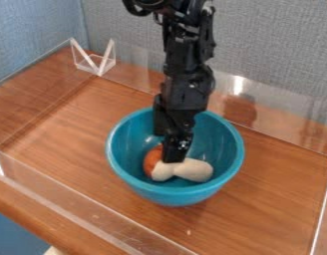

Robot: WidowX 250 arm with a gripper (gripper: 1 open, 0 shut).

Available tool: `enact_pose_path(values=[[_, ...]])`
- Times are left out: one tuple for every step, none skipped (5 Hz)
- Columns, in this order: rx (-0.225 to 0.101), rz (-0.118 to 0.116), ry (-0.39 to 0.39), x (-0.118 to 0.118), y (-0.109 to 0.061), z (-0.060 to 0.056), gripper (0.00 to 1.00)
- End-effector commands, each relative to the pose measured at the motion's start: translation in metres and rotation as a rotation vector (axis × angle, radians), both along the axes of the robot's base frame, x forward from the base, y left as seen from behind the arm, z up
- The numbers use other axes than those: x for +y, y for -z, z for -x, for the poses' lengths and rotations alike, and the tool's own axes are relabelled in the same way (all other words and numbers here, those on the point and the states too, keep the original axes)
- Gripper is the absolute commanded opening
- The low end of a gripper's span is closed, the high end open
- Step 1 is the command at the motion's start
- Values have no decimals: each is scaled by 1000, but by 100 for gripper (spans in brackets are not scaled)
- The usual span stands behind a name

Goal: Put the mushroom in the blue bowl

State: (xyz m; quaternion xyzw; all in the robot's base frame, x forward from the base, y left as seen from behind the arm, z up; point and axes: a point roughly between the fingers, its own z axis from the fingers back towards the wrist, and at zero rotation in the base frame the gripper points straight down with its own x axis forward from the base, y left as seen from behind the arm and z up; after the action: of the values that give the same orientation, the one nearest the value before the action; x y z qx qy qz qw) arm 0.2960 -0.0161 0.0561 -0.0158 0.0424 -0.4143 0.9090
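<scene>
Blue bowl [175,160]: round, deep, glossy teal, smooth plain sides; stands on a wooden table [60,110] with reddish grain, bordered by clear plastic walls [93,58]. Mushroom [179,171]: small toy, rounded orange-brown cap, thick cream stem, lying on its side in the bowl's bottom. Gripper [175,148]: black, pointing straight down from an upright arm, inside the bowl just above the mushroom, jaws close together, gripping nothing.

The blue bowl [175,164] is showing a glossy, plain teal-blue. The mushroom [177,170] is showing an orange-brown cap and a cream-white stem. The hand [174,149] is appearing black. The bench [60,110] is displaying reddish-brown wood grain.
</scene>
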Motion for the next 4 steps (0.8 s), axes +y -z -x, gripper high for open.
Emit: enact_pose_path(values=[[-32, 0, -20, 6, -6, -8, 100], [-24, 1, -28, 7, -3, -8, 100], [-17, 3, -37, 8, -2, -9, 100], [-11, 6, -47, 9, -1, -9, 100]])
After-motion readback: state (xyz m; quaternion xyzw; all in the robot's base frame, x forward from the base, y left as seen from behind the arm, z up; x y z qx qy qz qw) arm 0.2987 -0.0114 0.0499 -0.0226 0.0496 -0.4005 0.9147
